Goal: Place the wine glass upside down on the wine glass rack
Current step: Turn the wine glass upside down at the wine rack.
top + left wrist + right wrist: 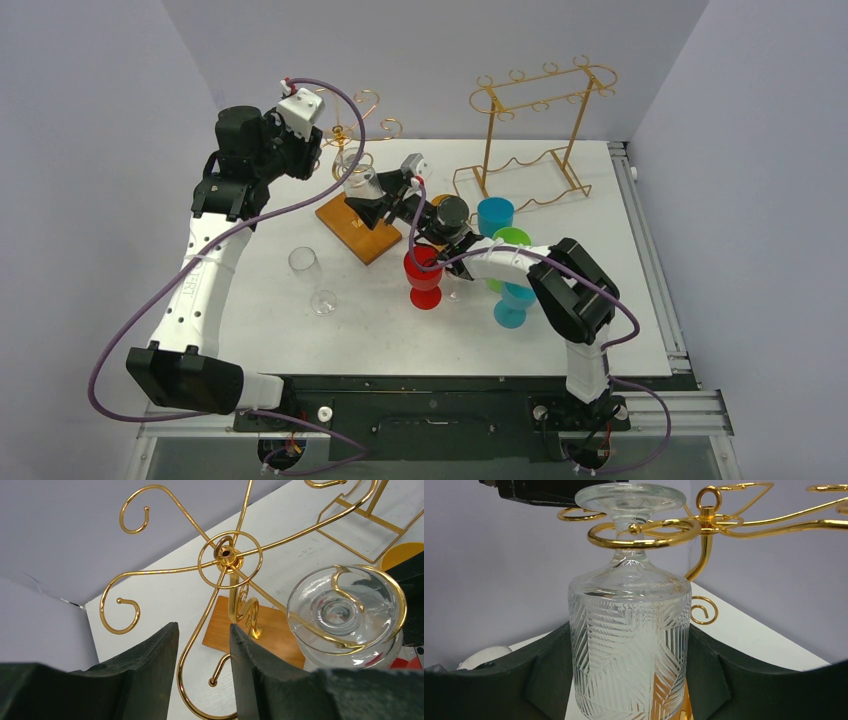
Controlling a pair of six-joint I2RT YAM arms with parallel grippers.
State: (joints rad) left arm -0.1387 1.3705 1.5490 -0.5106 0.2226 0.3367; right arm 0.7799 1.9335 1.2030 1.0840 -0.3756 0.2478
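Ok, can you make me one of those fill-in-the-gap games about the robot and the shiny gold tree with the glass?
1. The right gripper holds the wine glass with its foot pointing ____.
2. The stem sits in a curl of the wine glass rack, whose flat base is made of ____.
3. A second clear glass stands upright near the ____ arm.

Missing words: up; wood; left.

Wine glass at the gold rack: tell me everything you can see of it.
The wine glass is clear, with a straight-sided bowl cut in a feathery leaf pattern, a short stem and a round foot. It looks empty and is upside down, foot uppermost. Its stem sits inside a curled arm of the gold rack, the foot just above the curl. The right hand grips the bowl from both sides.
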